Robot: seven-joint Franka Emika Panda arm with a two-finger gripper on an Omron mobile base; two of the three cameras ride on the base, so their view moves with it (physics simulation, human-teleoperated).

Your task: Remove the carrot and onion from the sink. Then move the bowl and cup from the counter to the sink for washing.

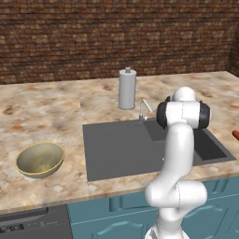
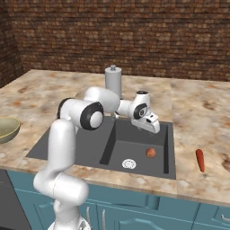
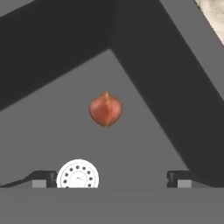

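The reddish-brown onion (image 2: 151, 152) (image 3: 105, 109) lies on the floor of the sink (image 2: 67, 143) (image 1: 116, 149) basin, beside the white drain (image 2: 129, 164) (image 3: 78, 175). My gripper (image 2: 152, 128) (image 3: 111, 180) hangs open above the basin, a little over the onion, holding nothing. The orange-red carrot (image 2: 200, 160) (image 1: 236, 135) rests on the counter (image 2: 193, 108) to the right of the sink. The olive-yellow bowl (image 1: 40, 159) (image 2: 6, 129) sits upright on the counter left of the sink. The cup is out of view.
A grey paper-towel cylinder (image 1: 127, 88) (image 2: 113, 81) stands behind the sink, next to the small silver faucet (image 1: 144, 111). A brick wall runs along the back. Teal cabinets sit below the counter's front edge.
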